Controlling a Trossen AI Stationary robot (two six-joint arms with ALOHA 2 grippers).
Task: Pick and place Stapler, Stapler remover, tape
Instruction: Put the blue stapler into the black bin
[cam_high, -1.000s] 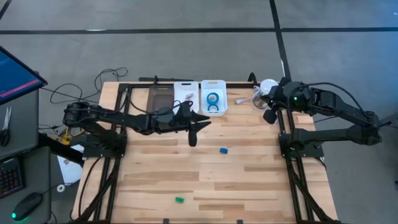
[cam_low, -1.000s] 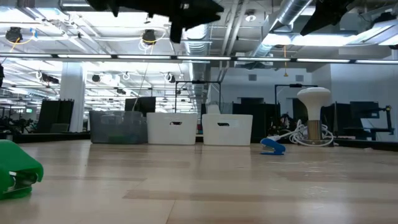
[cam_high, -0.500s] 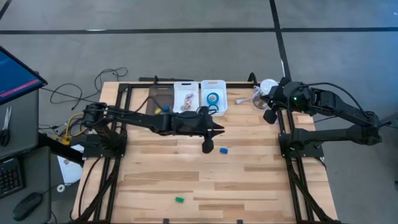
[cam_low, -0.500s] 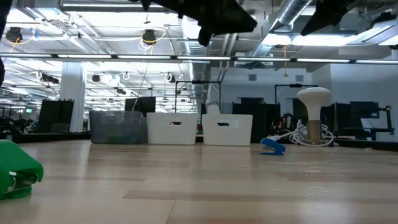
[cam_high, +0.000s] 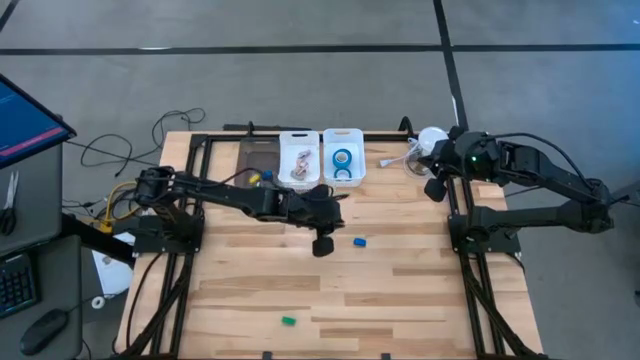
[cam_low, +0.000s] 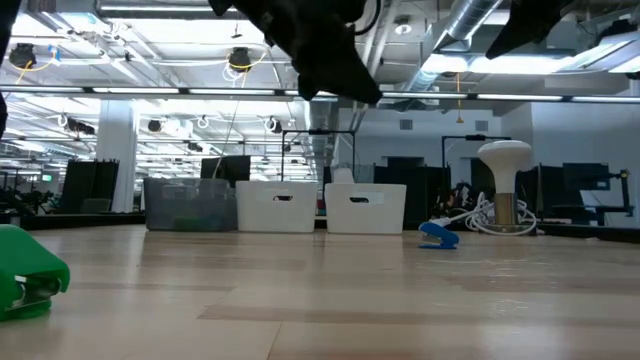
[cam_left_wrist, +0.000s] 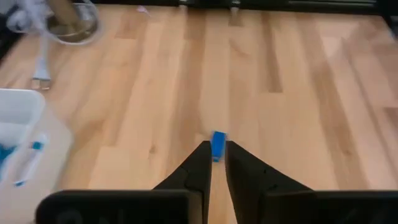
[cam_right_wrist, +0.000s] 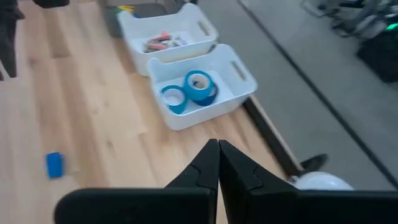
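A small blue block-like piece (cam_high: 359, 241) lies flat on the wooden table's middle; it also shows in the left wrist view (cam_left_wrist: 218, 144) and the low view (cam_low: 438, 235). My left gripper (cam_high: 323, 244) hangs above the table just left of it, tipped down, with a narrow gap between its fingers (cam_left_wrist: 217, 152) and nothing in it. A small green piece (cam_high: 288, 321) lies near the front edge (cam_low: 30, 275). The blue tape rolls (cam_right_wrist: 199, 87) lie in the right-hand white bin (cam_high: 342, 172). My right gripper (cam_right_wrist: 218, 148) is shut and waits high at the far right (cam_high: 433, 187).
At the far edge stand a dark bin (cam_high: 258, 160), a white bin (cam_high: 300, 137) with reddish pieces, and the tape bin. A white dome-shaped object with cables (cam_high: 425, 148) sits at the far right corner. Bare wood lies around the blue piece.
My left gripper has gone from beside the bins toward the table's near and right side, ending close to the blue piece. It has sunk a little and tipped nose-down. The blue and green pieces have stayed where they were.
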